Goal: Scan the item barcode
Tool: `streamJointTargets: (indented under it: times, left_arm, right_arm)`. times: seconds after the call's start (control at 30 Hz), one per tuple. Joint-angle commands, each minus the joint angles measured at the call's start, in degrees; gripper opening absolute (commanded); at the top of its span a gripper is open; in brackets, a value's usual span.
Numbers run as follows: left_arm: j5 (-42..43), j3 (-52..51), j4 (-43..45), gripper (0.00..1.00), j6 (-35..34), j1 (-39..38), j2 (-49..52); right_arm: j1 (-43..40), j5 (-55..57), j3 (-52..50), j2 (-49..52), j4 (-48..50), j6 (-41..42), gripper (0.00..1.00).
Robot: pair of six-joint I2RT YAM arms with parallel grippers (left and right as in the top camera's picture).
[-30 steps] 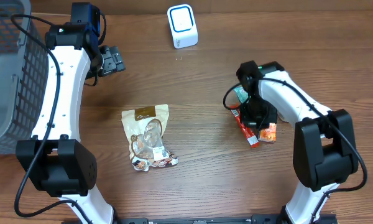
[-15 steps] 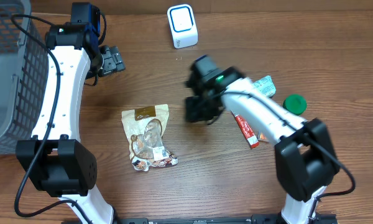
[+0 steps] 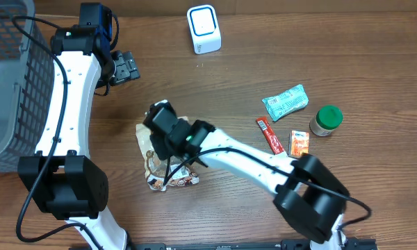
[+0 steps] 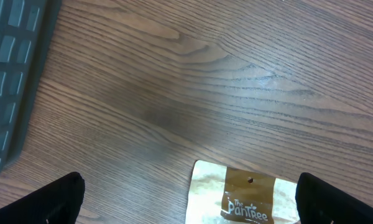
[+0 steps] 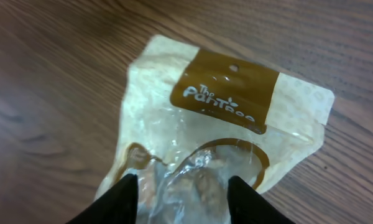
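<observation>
A tan snack bag (image 3: 168, 177) with a brown label and a clear window lies flat on the wooden table left of centre. It also shows in the right wrist view (image 5: 224, 124) and the left wrist view (image 4: 245, 196). My right gripper (image 3: 158, 133) hangs over the bag's upper half. It is open (image 5: 182, 177), its fingers apart over the clear window with nothing held. My left gripper (image 3: 125, 67) is open at the far left, above bare wood (image 4: 188, 180), with the bag's top edge just below it. The white and blue scanner (image 3: 203, 28) stands at the back centre.
A grey mesh basket (image 3: 14, 76) fills the far-left edge. On the right lie a teal packet (image 3: 285, 101), a green-lidded jar (image 3: 326, 119), a red stick pack (image 3: 269, 135) and a small orange pack (image 3: 299, 143).
My right arm has swung from the items on the right across to the snack bag, and its jaws have opened wider. The left arm has not moved.
</observation>
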Motion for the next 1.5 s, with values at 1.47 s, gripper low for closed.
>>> streamJointTargets:
  times: [1.47]
  left_arm:
    - [-0.72, 0.59, 0.07, 0.99, 0.7, 0.11, -0.24]
  right_arm:
    - [-11.56, -2.47, 0.0, -18.71, -25.9, 29.94, 0.77]
